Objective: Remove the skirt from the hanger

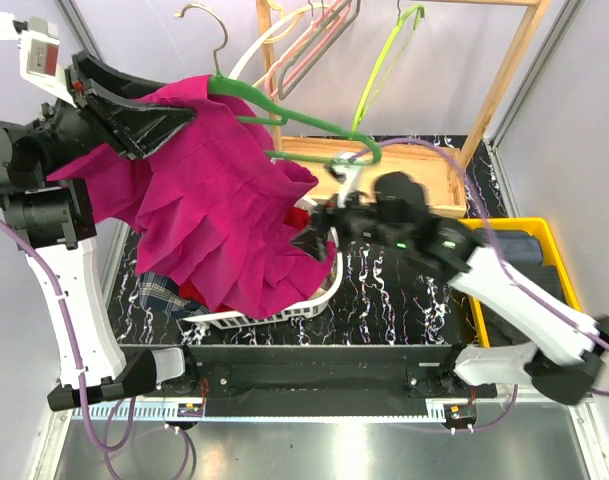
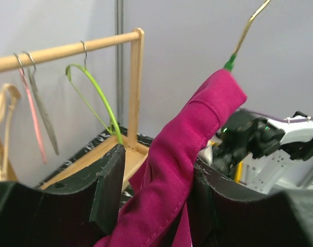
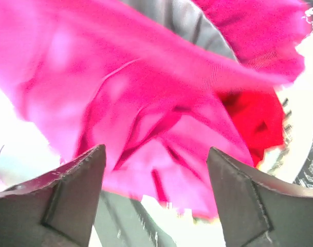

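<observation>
A magenta skirt [image 1: 219, 220] hangs from a green hanger [image 1: 304, 125] held up over the basket. My left gripper [image 1: 174, 118] is at the upper left, shut on the skirt's waistband just below the hanger's hook. In the left wrist view the folded waistband [image 2: 182, 154] runs up between the jaws to the hanger's green neck [image 2: 229, 63]. My right gripper [image 1: 314, 235] is at the skirt's lower right edge, open. In the right wrist view its jaws [image 3: 156, 170] stand wide with nothing between them, and the skirt [image 3: 146, 103] hangs just beyond.
A white laundry basket [image 1: 319, 300] under the skirt holds a red garment [image 1: 299, 218] and plaid cloth [image 1: 159, 290]. Behind stands a wooden rack [image 1: 504, 80] with a lime hanger [image 1: 389, 60] and pink hangers [image 1: 304, 50]. A yellow bin [image 1: 554, 240] sits at the right.
</observation>
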`<state>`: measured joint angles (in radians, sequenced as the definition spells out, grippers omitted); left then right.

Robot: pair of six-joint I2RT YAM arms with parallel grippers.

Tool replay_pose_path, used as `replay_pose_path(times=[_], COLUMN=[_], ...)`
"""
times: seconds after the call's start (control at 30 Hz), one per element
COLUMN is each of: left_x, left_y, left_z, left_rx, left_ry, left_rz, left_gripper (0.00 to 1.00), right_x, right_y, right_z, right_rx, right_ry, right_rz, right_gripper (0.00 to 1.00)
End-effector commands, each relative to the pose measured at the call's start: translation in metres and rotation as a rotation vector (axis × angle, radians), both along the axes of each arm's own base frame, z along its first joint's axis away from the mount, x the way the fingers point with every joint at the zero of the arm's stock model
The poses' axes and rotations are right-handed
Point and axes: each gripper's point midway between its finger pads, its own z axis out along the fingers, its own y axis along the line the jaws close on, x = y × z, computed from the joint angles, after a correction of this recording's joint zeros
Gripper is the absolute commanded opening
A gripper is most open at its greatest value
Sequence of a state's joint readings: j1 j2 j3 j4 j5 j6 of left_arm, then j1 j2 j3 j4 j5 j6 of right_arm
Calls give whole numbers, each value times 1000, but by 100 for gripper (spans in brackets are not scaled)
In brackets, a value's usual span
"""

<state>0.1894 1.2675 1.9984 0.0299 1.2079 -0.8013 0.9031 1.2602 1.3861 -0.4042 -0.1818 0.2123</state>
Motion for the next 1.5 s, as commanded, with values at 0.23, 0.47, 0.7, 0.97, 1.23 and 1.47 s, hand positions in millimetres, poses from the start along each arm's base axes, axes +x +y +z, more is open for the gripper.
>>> replay_pose_path(times=[0.23,0.47,0.7,0.97,1.23,1.47], left_x=[9,-1,-24,-34,-30,-28], left_y=[2,-3,-19,-26,-27,-28], left_z=[-71,-84,-86,-93,-94,-93], left_rx=[149,182,220,234,208,180], left_ry=[74,111,120,137,138,135], left_rz=[-139,-218,-352,-402,-391,-378], left_gripper=[0,0,0,0,0,0], right_x=[-94,-88,-53,-35,-39,-41], right_y=[-122,-111,-54,-26,-14,-3], right_z=[133,166,170,173,174,190], right_rx=[134,165,133,131,184,227], right_ry=[-167,-269,-342,-377,-341,-340], right_rz=[10,41,124,153,194,234], right_gripper=[99,94,84,79,70,66])
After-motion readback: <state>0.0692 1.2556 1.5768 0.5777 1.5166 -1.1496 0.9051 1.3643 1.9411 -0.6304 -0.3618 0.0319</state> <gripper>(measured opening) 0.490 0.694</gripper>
